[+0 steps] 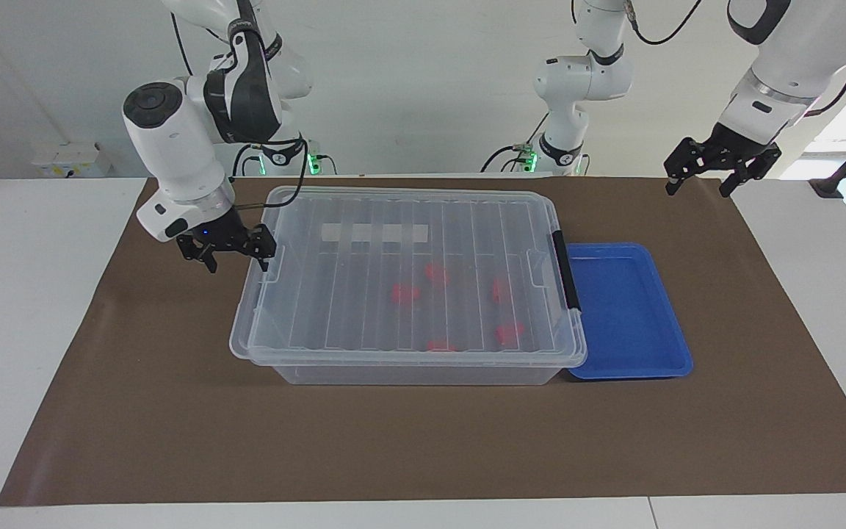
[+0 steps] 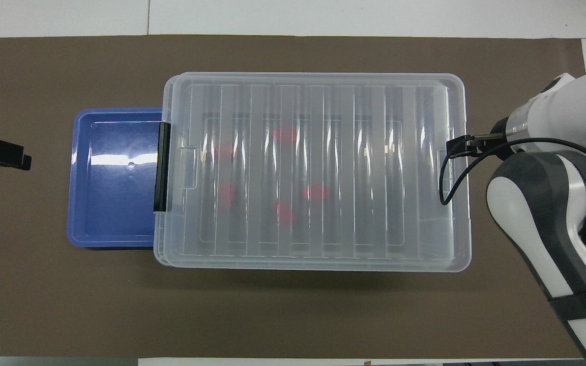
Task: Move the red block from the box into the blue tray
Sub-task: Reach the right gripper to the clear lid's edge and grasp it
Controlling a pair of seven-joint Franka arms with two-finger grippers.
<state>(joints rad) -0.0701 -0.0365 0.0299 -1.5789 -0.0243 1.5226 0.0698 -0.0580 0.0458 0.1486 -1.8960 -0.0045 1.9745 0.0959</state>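
The lidded box (image 1: 408, 279) with a blank white label (image 1: 374, 233) holds several small red pieces (image 1: 498, 289); blue tray (image 1: 625, 308) touches it. Right hand (image 1: 234, 258), open and empty, is at its end; left hand (image 1: 700, 180) waits open.

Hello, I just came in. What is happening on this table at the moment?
Two robot arms work at a table with a closed clear box and an empty blue tray beside it. Several small red pieces lie inside the box, under the lid. The right gripper, open and empty, is at the end of the box away from the tray, near the lid's edge. The left gripper, also open, waits over the table's edge at its own end. Nothing is in the tray yet.
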